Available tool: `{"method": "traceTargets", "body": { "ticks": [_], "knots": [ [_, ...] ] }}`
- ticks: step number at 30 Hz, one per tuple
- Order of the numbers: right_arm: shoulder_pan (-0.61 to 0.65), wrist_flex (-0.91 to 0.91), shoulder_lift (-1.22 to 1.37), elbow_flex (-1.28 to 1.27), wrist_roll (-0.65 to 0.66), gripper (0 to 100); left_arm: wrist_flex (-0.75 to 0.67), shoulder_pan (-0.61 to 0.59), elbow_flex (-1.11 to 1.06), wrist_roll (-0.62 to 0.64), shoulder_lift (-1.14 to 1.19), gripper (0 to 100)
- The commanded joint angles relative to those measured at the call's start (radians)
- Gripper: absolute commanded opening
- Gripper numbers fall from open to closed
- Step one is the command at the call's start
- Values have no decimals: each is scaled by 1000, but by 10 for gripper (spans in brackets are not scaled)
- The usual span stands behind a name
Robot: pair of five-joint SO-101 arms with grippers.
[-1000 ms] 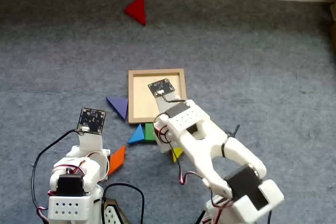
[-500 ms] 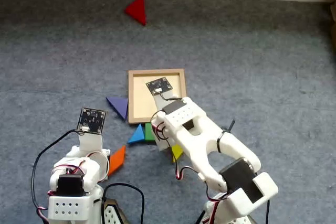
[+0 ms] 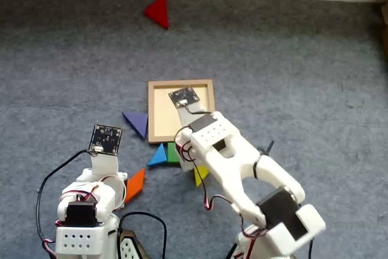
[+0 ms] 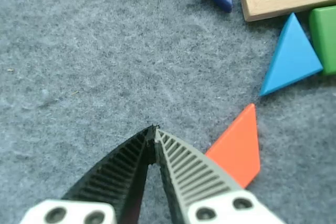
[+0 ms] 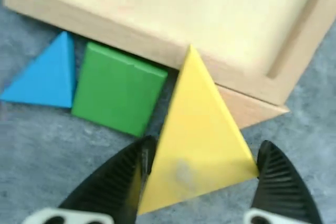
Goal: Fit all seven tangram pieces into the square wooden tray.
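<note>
The square wooden tray (image 3: 151, 113) lies mid-table with a bare floor (image 5: 173, 19). My right gripper (image 5: 206, 145) is shut on the yellow triangle (image 5: 197, 140), held at the tray's near edge with its tip over the rim. Under the right arm a corner of the yellow triangle (image 3: 200, 176) peeks out. The green square (image 3: 173, 151) and light blue triangle (image 3: 159, 156) lie side by side just outside the tray's near edge. A dark blue triangle (image 3: 137, 122) lies beside the tray. My left gripper (image 4: 154, 130) is shut on nothing, next to the orange piece (image 4: 239, 148).
A red triangle (image 3: 157, 10) lies far off near the back wall. The orange piece (image 3: 135, 184) sits beside the left arm's base (image 3: 85, 210). Grey carpet stretches open to the right of the tray and behind it.
The right arm has shifted a little to the left and toward the tray, carrying the yellow triangle with it. The left arm has kept still.
</note>
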State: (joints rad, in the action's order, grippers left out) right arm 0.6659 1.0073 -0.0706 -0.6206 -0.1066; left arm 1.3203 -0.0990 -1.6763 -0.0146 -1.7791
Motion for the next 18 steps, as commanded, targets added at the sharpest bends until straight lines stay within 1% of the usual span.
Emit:
{"method": "traceTargets", "body": {
  "ticks": [1,6,10,18],
  "knots": [
    [-15,-5,-134,47,-11,260,6,-10,-19,-5,-41,7],
    [-15,-15,-159,65,-5,260,6,-10,-19,-5,-41,7],
    [-16,-15,-134,162,-5,260,6,-10,-19,-5,-41,7],
    [-16,-15,96,461,-3,260,6,-10,-19,-5,-41,7]
  ]
}}
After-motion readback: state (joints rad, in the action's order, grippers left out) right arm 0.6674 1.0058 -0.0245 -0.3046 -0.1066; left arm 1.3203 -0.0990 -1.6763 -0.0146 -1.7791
